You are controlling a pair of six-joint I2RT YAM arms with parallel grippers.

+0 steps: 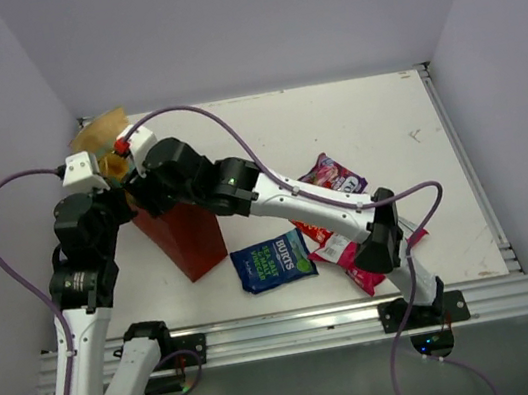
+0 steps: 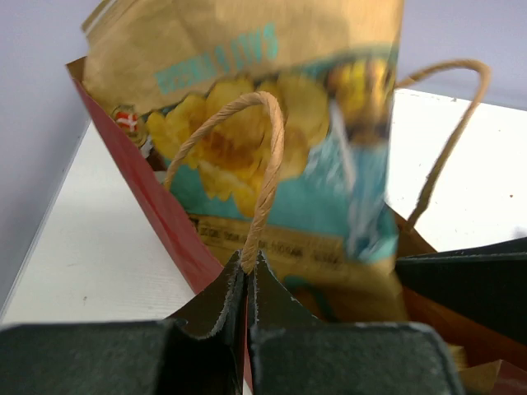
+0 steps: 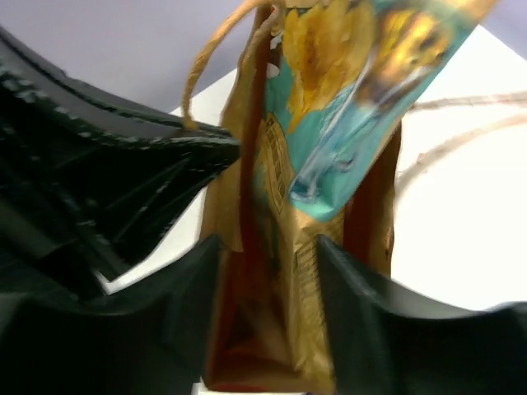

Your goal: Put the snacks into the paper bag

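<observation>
The left gripper (image 2: 249, 276) is pinched tight on the near rim of the paper bag (image 2: 156, 214), right where the string handle (image 2: 268, 164) is rooted. The right gripper (image 3: 268, 247) hangs over the bag's mouth with its jaws apart, one on each side of the chips bag (image 3: 346, 82), clamping nothing as far as I can see.

The chips bag stands upright inside the paper bag at the far left of the table (image 1: 382, 117), with its crinkly tan top poking well above the rim. That is my worry: it is tall, slick foil, and if the right arm lifts away carelessly, a finger could catch it or a handle loop and drag it out or tip the bag. The thin paper rim might also tear under the pinch.

The blue packet (image 1: 273, 261) lies flat just right of the bag, and the red packet (image 1: 326, 172) and pink packet (image 1: 350, 256) lie further right.
</observation>
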